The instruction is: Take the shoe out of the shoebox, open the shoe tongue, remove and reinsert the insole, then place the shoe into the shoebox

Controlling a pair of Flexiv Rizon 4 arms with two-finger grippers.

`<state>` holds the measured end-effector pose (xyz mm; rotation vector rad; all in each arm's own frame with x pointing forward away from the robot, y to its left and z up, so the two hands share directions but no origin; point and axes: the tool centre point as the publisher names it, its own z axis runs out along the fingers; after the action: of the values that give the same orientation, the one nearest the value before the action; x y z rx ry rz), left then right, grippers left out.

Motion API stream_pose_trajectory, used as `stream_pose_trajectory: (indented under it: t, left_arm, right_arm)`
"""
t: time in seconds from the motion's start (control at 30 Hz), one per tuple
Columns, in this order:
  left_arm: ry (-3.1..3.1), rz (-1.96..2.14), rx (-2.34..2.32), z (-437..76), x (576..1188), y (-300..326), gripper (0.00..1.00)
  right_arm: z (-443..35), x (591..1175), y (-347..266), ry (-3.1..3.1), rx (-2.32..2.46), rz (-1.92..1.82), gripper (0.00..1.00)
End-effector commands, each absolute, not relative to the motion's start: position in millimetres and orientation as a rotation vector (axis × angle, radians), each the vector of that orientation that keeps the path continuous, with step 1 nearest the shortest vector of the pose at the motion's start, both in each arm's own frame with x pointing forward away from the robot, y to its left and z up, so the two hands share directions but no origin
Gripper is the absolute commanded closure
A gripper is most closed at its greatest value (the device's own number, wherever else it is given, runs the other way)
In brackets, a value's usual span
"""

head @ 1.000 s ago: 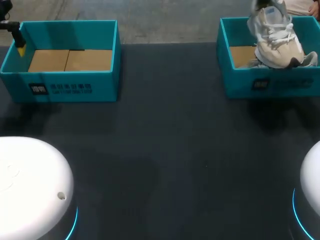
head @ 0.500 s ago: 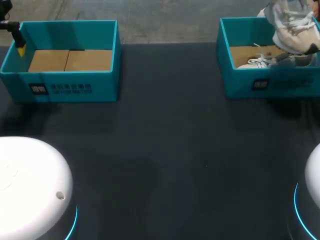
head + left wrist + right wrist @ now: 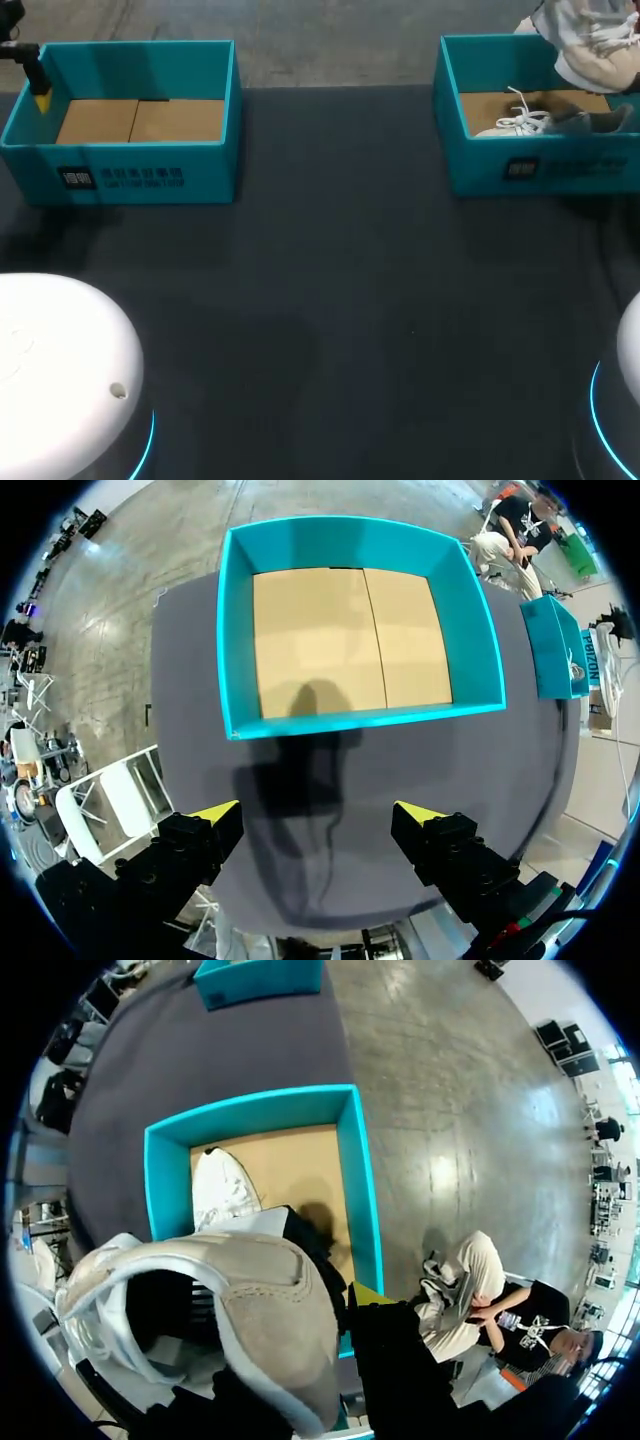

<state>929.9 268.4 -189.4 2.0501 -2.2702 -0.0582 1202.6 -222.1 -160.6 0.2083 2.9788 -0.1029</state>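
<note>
The counter [image 3: 340,280] is a dark, matte grey sheet. Two teal boxes stand along its far edge, well apart. The left shoebox [image 3: 130,175] is at the far left and its brown cardboard floor shows. The right shoebox [image 3: 530,165] is at the far right.

The right tool [image 3: 345,1305] is grasping the shoe [image 3: 592,42], a pale grey and white trainer held up over the far right corner of the right shoebox. In the right wrist view only one yellow tip shows, pressed against the shoe's side. A second shoe [image 3: 525,120] lies flat on that box's floor, its white laces loose.

The left tool [image 3: 315,815] hangs released above the counter just beside the left shoebox, gripping nothing. The white bases of my arms [image 3: 60,370] sit at the near corners.
</note>
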Motion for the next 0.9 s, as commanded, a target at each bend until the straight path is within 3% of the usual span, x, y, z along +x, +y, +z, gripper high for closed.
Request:
stream_pose_trajectory:
  t: [0.03,0.9]
  left_arm:
    - [-2.270,-0.062,2.051,-188.6,929.4,268.2,0.00]
    - [-2.270,-0.062,2.051,-188.6,929.4,268.2,0.00]
  right_arm:
    - [-157.8,1205.8,-222.8,2.998,0.210,-0.101,1.00]
    - [-166.5,1209.1,-257.2,2.986,0.552,-0.072,1.00]
